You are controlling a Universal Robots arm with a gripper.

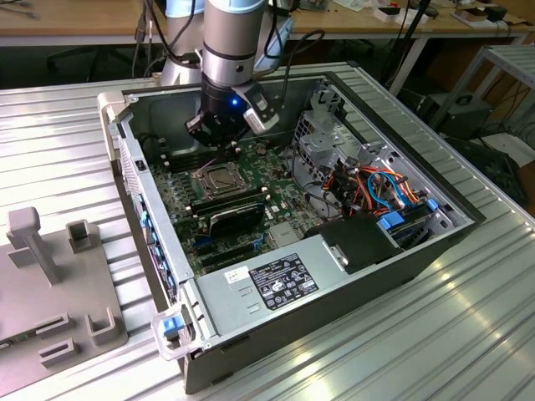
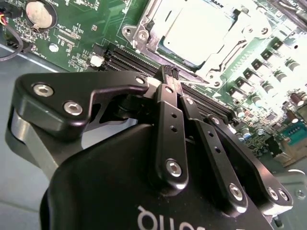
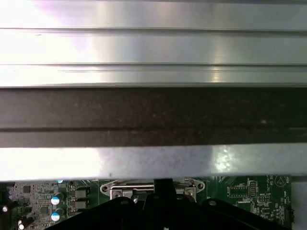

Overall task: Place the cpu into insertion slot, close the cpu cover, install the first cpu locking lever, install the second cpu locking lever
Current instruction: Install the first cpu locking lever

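cpu (image 2: pixel 194 31) sits flat inside the insertion slot (image 1: pixel 201 177), pale metal top facing up, on the green motherboard (image 2: pixel 81 28) in the open computer case (image 1: pixel 393 267). cpu cover (image 2: pixel 151 28) lies down around it, and the chip's top shows through the cover's square window. can't tell from here whether the locking levers are latched.

gripper (image 2: pixel 170 72) hangs over the board just beside the socket. its two black fingers are pressed together at the tips with nothing between them. in the second wrist view the tips are over the long black memory slots (image 2: pixel 134 60) that run along one edge of the socket; contact with the board can't be made out. in the exterior view the gripper (image 1: pixel 216 134) is at the socket's far side, with the arm rising straight up from it and a blue light on the wrist. in the first wrist view the dark fingertips (image 3: pixel 163 184) are in front of the socket's shiny metal edge, with the case wall behind.

a round coin cell (image 2: pixel 38 13) is on the board, well apart from the socket. a silver power supply (image 1: pixel 276 280) with a label fills the near end of the case, and orange and blue cables (image 1: pixel 376 188) bunch at the exterior view's right. the case rests on a ribbed aluminium table (image 1: pixel 468 334), and a grey fixture (image 1: pixel 50 284) sits on the exterior view's left.
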